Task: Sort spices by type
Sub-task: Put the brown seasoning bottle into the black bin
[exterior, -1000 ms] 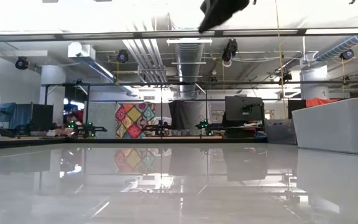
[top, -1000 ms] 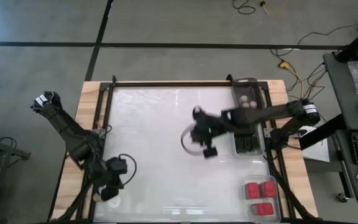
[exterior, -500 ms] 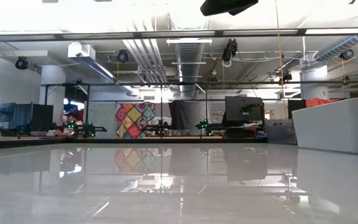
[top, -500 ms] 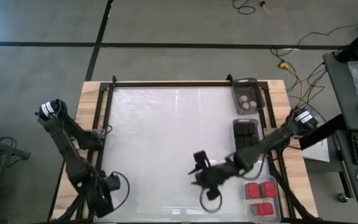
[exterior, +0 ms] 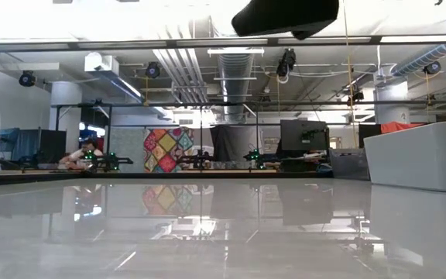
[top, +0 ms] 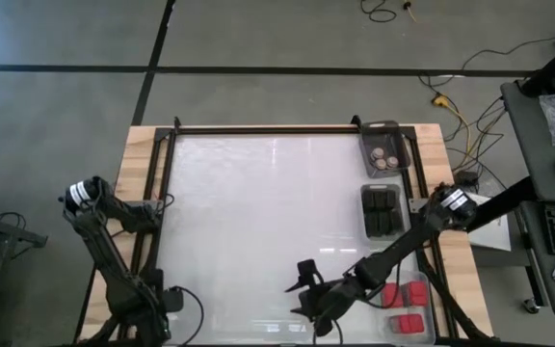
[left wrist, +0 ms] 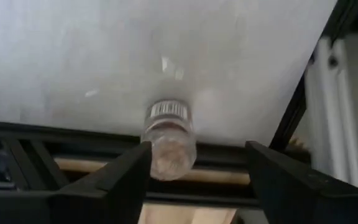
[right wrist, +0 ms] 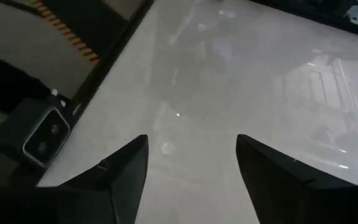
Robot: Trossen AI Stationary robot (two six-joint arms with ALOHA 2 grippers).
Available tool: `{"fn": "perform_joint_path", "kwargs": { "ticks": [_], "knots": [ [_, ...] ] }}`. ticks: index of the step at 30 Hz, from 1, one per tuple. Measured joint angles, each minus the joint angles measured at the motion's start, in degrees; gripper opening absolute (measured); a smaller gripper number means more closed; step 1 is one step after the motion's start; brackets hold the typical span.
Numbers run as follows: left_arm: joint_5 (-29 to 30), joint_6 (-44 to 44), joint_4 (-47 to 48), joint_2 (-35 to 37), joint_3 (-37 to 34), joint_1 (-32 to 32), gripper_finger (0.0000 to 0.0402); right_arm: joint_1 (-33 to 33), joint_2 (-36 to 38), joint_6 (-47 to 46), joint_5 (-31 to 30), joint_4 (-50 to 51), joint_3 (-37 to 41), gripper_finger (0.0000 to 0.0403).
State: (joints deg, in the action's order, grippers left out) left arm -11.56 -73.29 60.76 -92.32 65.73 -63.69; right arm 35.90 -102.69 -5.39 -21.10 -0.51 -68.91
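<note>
Left gripper (left wrist: 197, 171) at the surface's (top: 258, 212) near-left corner, fingers spread around a small jar (left wrist: 169, 140). Right gripper (top: 306, 294) near the front edge, fingers spread, empty. Other spices sit in right-side trays (top: 387, 135).

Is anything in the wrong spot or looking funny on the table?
Yes. One little round jar sits alone at the table's edge by the black frame, between the left gripper's open fingers, not in a tray. The other round jars, the dark blocks and the red blocks lie grouped in clear trays along the right side.
</note>
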Motion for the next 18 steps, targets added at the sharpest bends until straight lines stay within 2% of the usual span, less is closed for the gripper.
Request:
{"fn": "perform_joint_path", "kwargs": {
  "ticks": [3, 7, 13, 18],
  "knots": [
    [-4.2, 3.1, 0.7, -1.0, -0.4, 0.1, 0.0263, 0.2, -1.5, 0.0, 0.0, -3.2, 0.0, 0.0242],
    [-5.1, 6.8, 1.8, -1.3, -1.0, 0.1, 0.0282, 0.5, -2.5, -0.3, 0.0, -3.7, -0.3, 0.0253],
    [-5.1, 9.2, 2.3, -1.3, -1.8, 0.0, 0.0286, 0.6, -2.7, -1.2, 0.1, -3.7, -0.4, 0.026],
    [-4.6, 9.9, 1.6, -2.4, -3.9, -0.3, 0.0285, 0.6, -2.6, -1.2, 0.1, -3.7, -0.4, 0.0249]
  ]
}}
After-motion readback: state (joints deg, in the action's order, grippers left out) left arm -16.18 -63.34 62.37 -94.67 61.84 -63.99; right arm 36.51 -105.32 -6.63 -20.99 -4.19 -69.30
